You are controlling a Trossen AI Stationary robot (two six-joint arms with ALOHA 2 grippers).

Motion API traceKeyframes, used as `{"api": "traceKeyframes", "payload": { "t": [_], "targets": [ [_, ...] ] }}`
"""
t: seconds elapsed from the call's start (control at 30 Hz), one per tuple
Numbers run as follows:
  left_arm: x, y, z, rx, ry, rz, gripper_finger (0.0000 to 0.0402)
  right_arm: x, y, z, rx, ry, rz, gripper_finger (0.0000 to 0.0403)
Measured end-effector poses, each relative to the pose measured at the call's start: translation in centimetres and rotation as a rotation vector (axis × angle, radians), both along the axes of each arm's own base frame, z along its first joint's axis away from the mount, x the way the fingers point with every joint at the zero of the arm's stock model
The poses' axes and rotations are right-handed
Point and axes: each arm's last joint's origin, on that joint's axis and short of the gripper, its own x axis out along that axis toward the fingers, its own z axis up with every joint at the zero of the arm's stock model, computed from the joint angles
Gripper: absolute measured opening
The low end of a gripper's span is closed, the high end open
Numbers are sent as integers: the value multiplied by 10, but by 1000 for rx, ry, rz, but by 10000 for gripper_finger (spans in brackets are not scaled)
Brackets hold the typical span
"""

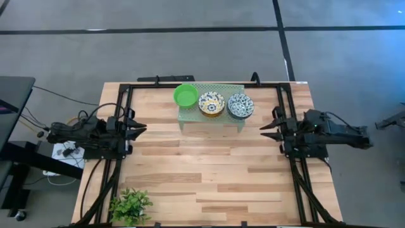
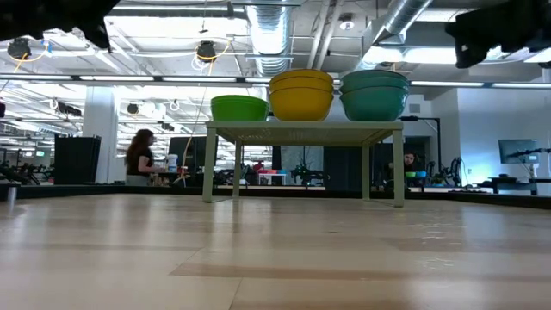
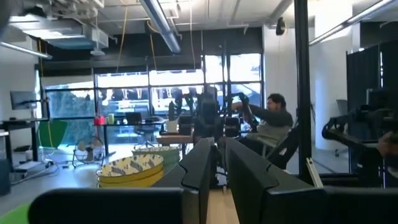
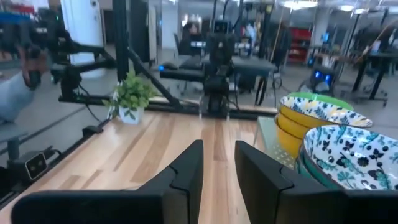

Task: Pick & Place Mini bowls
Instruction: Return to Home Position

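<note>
The mini bowls sit on a pale green perforated rack [image 1: 212, 117] at the table's far middle: a plain green bowl [image 1: 185, 95], a yellow-blue patterned stack [image 1: 211, 103] and a blue floral stack [image 1: 240, 105]. From the low view they show as a green bowl [image 2: 238, 107], a yellow stack [image 2: 300, 95] and a teal stack [image 2: 374, 95]. My left gripper [image 1: 142, 130] hovers at the table's left edge, pointing inward, fingers a little apart with nothing between [image 3: 219, 168]. At the right edge my right gripper [image 1: 267, 130] mirrors it, open and empty [image 4: 219, 168].
A small leafy plant [image 1: 130, 206] stands at the near left corner. The rack stands on legs [image 2: 209, 164] with room beneath it. Bare wooden tabletop [image 1: 209, 171] lies between the arms. People sit in the room beyond the table [image 3: 273, 118].
</note>
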Motion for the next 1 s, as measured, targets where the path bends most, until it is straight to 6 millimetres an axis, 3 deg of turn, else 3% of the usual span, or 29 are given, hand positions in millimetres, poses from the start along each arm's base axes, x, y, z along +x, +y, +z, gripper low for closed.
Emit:
{"api": "traceKeyframes", "payload": {
  "t": [0.13,0.3,0.73,1.0],
  "targets": [
    [2,0,-6,-5,-33,-2,53,-8,0,-8,-13,-108,-1,87],
    [4,-1,-13,-10,-72,-2,53,-3,0,-12,-33,-109,0,87],
    [9,-1,-31,-32,-47,1,53,11,-1,-54,-30,-180,-5,87],
    [10,-1,-34,-32,-18,8,53,11,-1,-54,-34,-181,-9,87]
  ]
}}
